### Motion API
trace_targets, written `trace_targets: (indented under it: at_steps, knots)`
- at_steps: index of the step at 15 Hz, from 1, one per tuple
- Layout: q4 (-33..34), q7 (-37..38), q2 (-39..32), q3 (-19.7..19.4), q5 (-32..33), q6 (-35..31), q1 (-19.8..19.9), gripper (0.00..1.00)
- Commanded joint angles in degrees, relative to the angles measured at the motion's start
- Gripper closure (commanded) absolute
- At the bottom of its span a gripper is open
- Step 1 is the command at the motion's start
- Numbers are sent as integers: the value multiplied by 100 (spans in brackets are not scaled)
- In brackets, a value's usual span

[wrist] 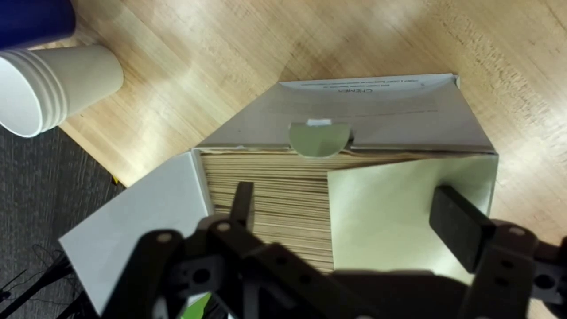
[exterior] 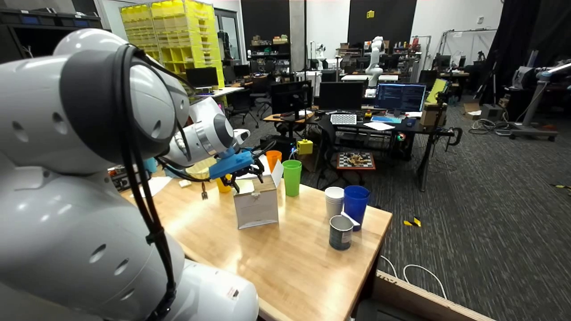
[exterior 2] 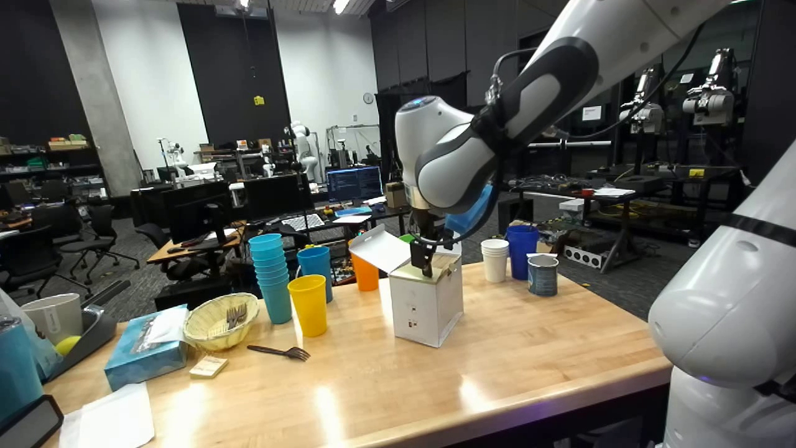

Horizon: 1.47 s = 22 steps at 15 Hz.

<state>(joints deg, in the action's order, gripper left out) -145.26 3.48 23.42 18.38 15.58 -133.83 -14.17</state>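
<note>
My gripper stands open above a white cardboard box, its fingers wide apart with nothing held between them. Tightly packed brown paper sheets fill the box. A pale green square sheet or flap covers the right part of them in the wrist view. One fingertip is over this pale piece, the other over the brown edges; whether either touches, I cannot tell. In both exterior views the gripper points down at the top of the box. The box's white lid is folded back.
Near the box stand a green cup, an orange cup and a yellow cup. White stacked cups, a blue cup and a grey can are by the table's end. A fork and basket lie opposite.
</note>
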Motion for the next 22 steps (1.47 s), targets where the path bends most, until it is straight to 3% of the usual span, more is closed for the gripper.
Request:
trace_targets:
  at_steps: [1,14,22]
  knots:
    - [90,-173,-123,-83,-45,-21,-25,0]
    - [303,-475,-449,-239,-177,2,-41,0]
    - [374,-209,-126,-103,3,207,-5,0]
